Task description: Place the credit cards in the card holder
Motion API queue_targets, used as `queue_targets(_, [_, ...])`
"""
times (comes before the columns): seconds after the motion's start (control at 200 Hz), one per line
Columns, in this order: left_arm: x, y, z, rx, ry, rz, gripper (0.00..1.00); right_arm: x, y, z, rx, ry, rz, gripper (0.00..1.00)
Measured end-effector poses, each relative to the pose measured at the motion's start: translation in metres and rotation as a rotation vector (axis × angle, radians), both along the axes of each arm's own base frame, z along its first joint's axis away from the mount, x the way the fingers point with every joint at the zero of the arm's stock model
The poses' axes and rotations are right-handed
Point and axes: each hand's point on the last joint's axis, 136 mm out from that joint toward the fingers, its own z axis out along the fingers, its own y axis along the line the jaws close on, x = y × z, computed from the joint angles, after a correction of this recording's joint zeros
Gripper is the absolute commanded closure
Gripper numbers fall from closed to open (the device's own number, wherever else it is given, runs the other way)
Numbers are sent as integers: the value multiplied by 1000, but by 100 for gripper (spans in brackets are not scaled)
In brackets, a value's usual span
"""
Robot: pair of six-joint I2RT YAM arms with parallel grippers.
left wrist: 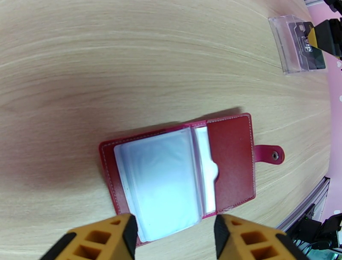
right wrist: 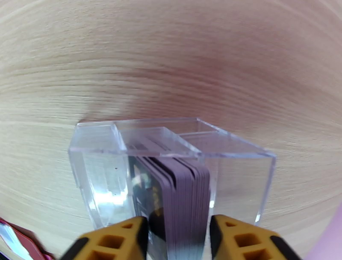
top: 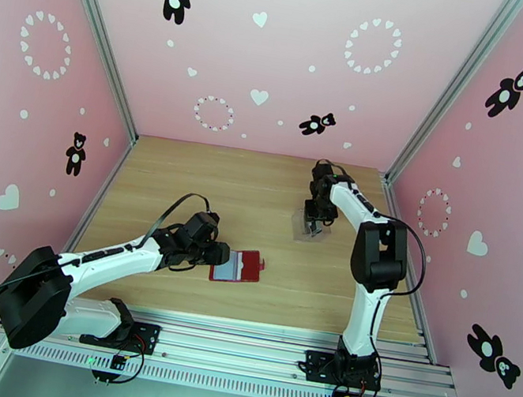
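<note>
Holder's open on the left, cards are boxed on the right

Left arm stretches low over the worktop, left jaws spread wide and empty just above the near edge of the red holder, which lies flat and open with its pale sleeves up. Right arm reaches out and points down into the clear box, right jaws flanking the cards that stand on edge in it. I can't tell if they're actually gripping. The cards look thin, stiff and slick, so I'd pinch the flat faces near the top edge.
</note>
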Motion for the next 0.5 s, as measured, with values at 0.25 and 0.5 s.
queue_targets(0.25, [0,0,0,0,0,0,47,2,-13,20,-22,-48,-25,74])
queue_targets(0.5, [0,0,0,0,0,0,47,1,-12,20,-19,-44,-24,64])
